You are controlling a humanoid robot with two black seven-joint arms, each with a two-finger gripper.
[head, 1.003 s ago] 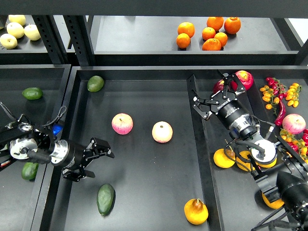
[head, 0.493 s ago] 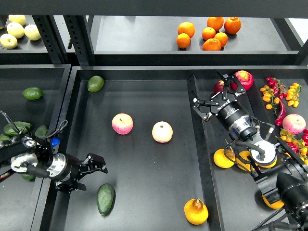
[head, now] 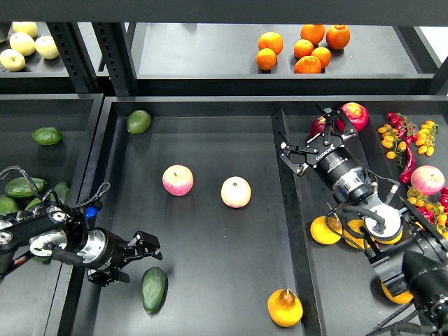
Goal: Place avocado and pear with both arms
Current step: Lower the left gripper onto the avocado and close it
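both grippers spread, empty — left gripper [head: 140, 257] beside the avocado [head: 153, 289], right gripper [head: 308, 143] lettering unreadable

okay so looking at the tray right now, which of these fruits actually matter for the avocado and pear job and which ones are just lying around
Part of the job:
- avocado, dark, by the left gripper
- pear, front of the middle tray

Just lying about:
- two apples mid-tray
- brighter avocado at the back
- oranges on the shelf
- chillies

Black tray [head: 210, 294]: avocado [head: 153, 289], pear [head: 285, 307], apples [head: 178, 180]
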